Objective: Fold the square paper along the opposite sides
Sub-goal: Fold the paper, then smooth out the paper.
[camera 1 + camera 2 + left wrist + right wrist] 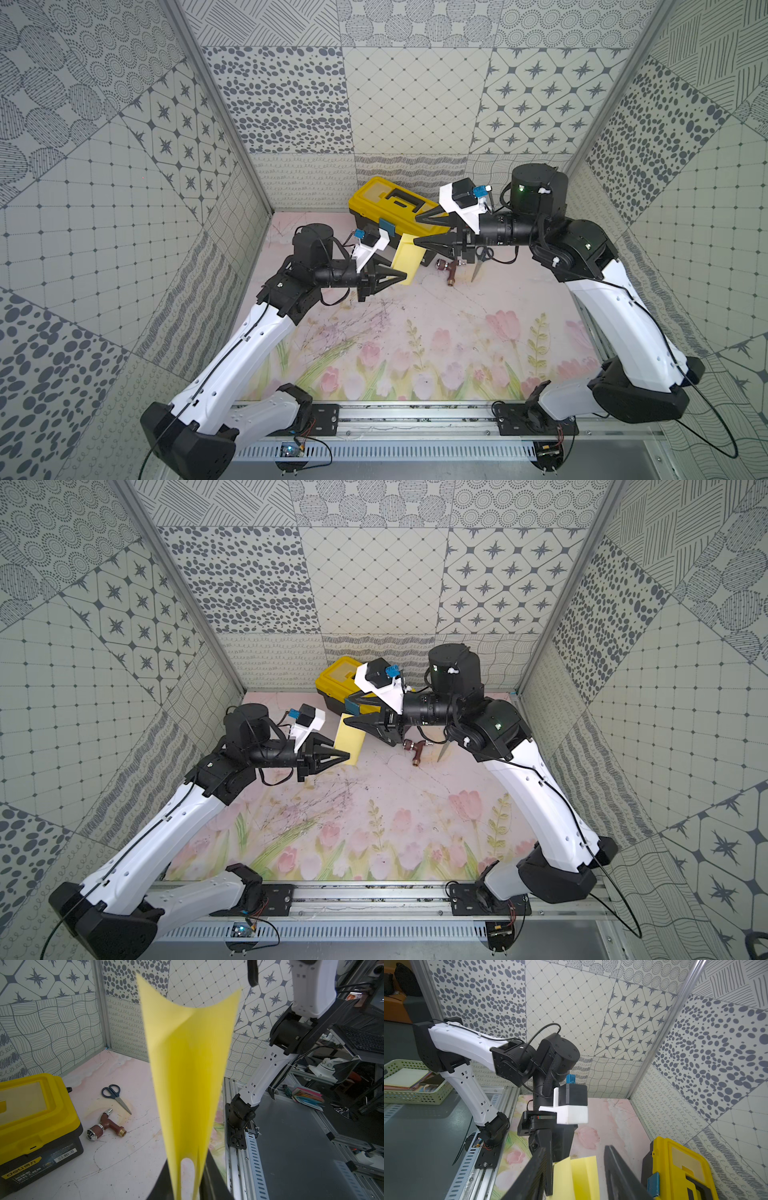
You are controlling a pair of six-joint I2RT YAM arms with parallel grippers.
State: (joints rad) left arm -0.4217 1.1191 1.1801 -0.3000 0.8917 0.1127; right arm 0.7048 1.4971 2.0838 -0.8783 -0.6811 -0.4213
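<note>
Left wrist: left pincer [185, 1185] clamps square paper [188, 1059] edge.

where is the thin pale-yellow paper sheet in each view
In a top view: the pale-yellow paper sheet sits mid-picture.
In a top view: paper sheet left of centre.
Left wrist: paper sheet fills the middle.
Right wrist: paper sheet at bottom middle.
Shared landmark: yellow-and-black plastic toolbox.

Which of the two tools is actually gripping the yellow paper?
The left tool, shut on one end of the square paper; the right tool stands open, the paper's other end loose between its fingers.
</note>
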